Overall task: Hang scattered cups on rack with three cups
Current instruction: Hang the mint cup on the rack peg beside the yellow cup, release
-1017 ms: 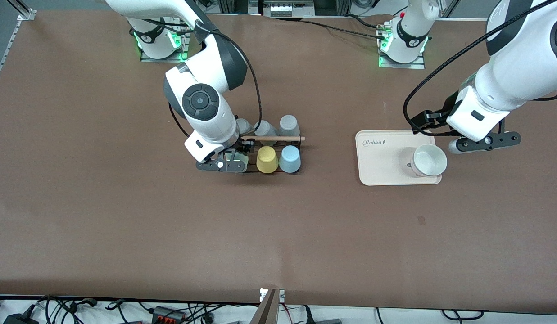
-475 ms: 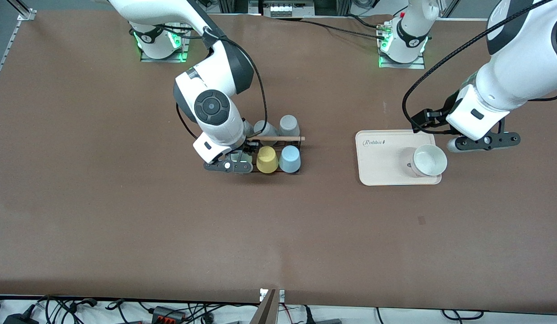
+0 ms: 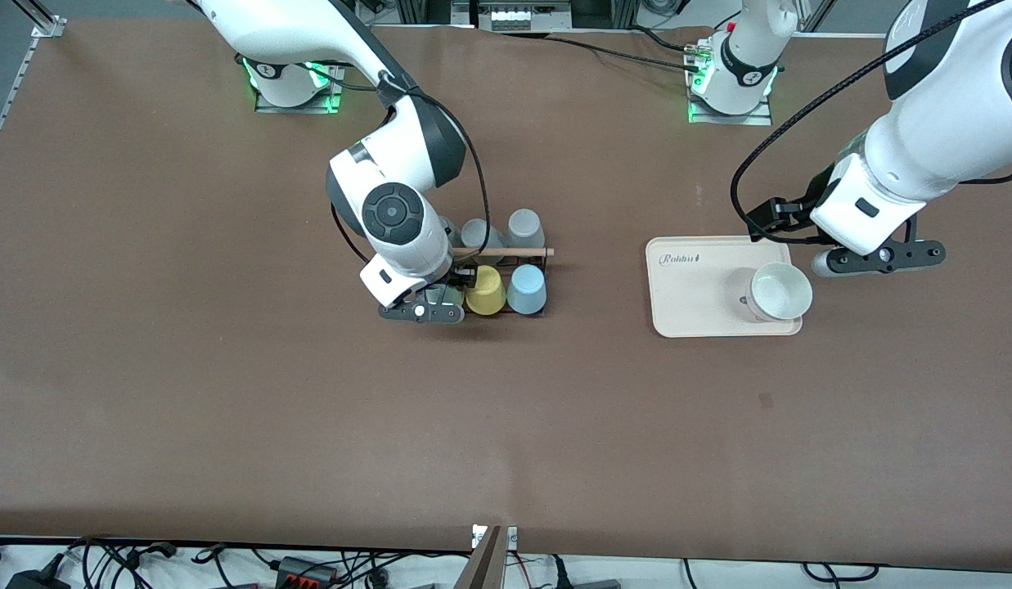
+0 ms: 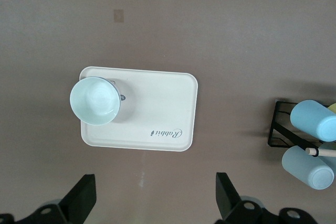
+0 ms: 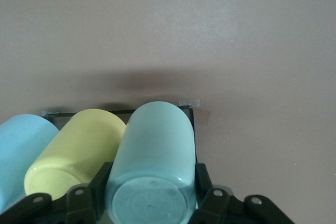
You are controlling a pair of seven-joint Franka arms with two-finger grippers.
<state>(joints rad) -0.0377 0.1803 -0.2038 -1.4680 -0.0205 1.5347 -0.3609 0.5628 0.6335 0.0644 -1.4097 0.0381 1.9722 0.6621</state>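
So the right gripper [image 3: 428, 304] is clamped on the mint-green cup [image 5: 152, 163], right at the rack [image 3: 528, 313] beside the yellow cup [image 3: 485, 290] and light blue cup [image 3: 526, 288]. The left gripper [image 3: 878, 258] hangs spread wide by the tray [image 3: 692, 286] marked "Rabbit". Plenty of bare surface [image 3: 506, 425] nearer the camera.

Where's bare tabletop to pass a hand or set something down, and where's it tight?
Open table lies nearer the front camera than the rack, and between it and the tray. Crowded: the right gripper grips the mint-green cup beside the yellow cup on the rack.
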